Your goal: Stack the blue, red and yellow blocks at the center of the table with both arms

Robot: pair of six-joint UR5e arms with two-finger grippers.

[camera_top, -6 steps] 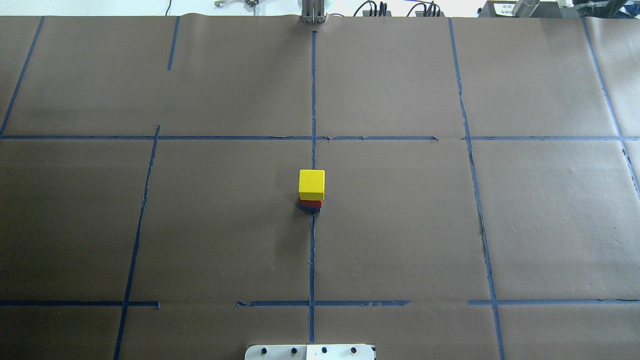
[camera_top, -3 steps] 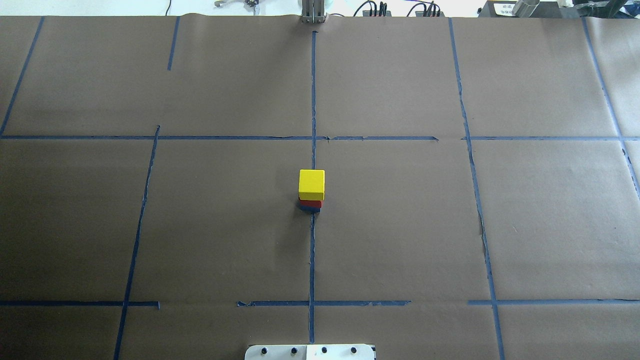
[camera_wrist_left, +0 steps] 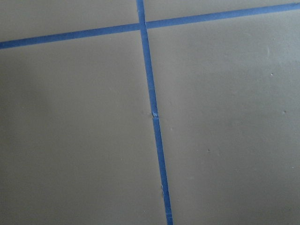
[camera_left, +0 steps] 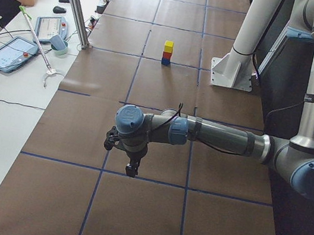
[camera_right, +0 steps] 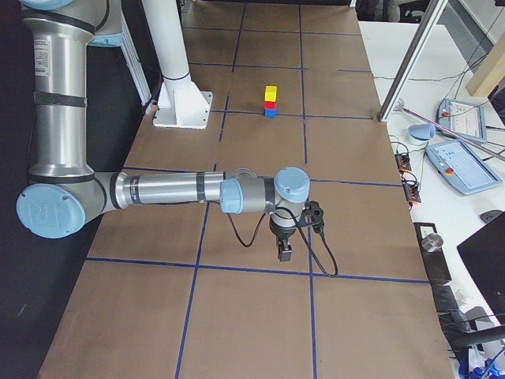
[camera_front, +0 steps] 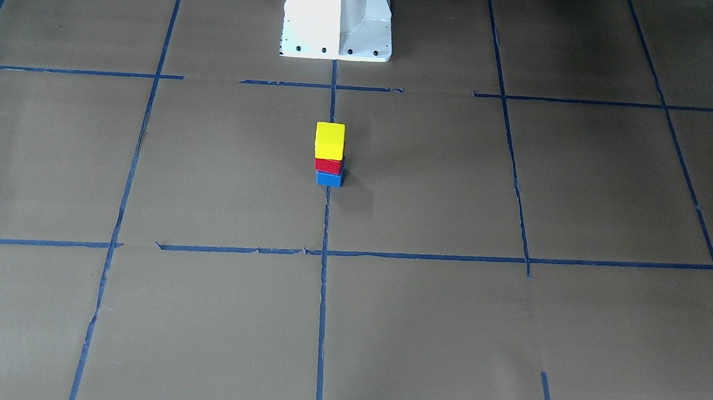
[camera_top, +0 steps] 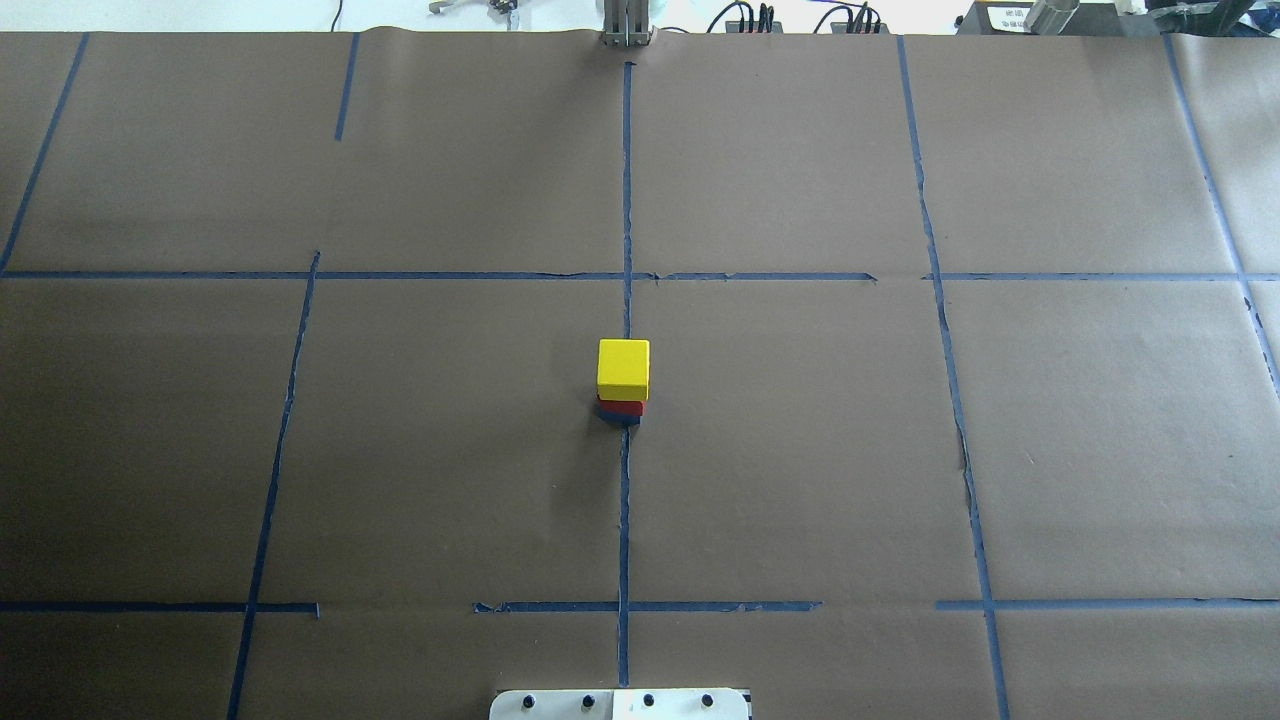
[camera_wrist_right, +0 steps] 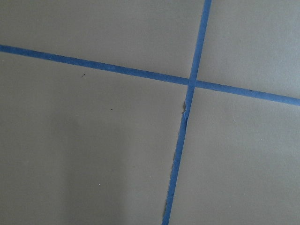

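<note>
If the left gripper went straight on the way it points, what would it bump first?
Likely the brown table cover, near a blue tape cross; the left gripper points down, with nothing else seen beneath it.

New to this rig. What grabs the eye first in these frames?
The bright three-block stack at the centre of the table: yellow block on red block on blue block, sitting on the middle tape line. Next, the two arms reach out over opposite ends of the table, with the left gripper and right gripper both pointing down, far from the stack.
</note>
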